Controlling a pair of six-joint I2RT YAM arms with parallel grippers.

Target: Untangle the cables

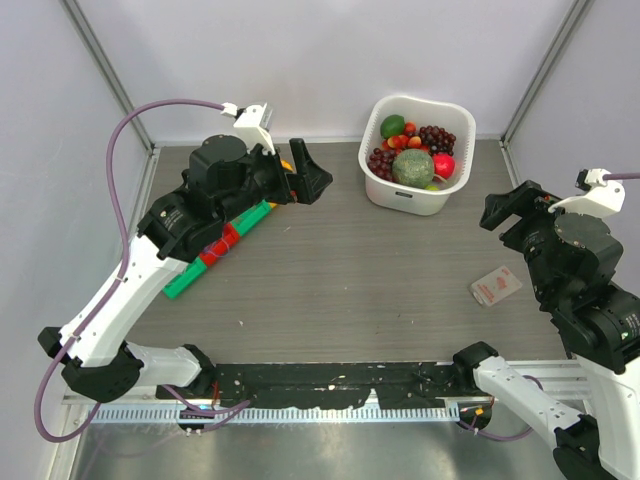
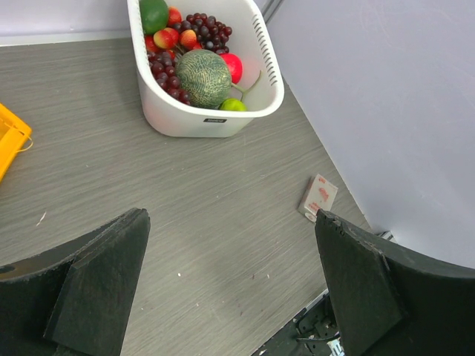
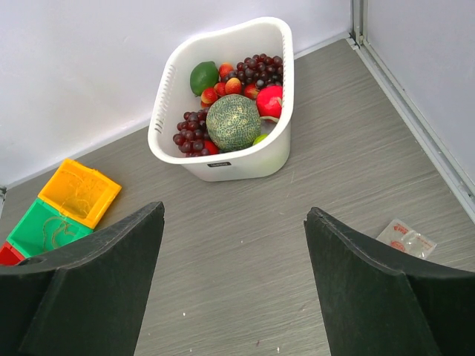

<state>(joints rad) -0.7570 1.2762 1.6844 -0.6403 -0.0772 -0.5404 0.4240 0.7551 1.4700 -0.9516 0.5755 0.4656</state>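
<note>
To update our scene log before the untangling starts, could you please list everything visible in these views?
basket: one, white, far right of the table.
fruit: a heap in the basket; green melon, dark grapes, red and green pieces.
trays: four in a row at the table's left side; yellow tray, green tray, red tray, green tray.
packet: one, white and red, flat at the right.
cables: not clearly seen; faint thin loops may lie in the trays.
hoses: purple, on the arms.
left gripper: one, black, open, holding nothing.
right gripper: one, black, open, holding nothing.
</note>
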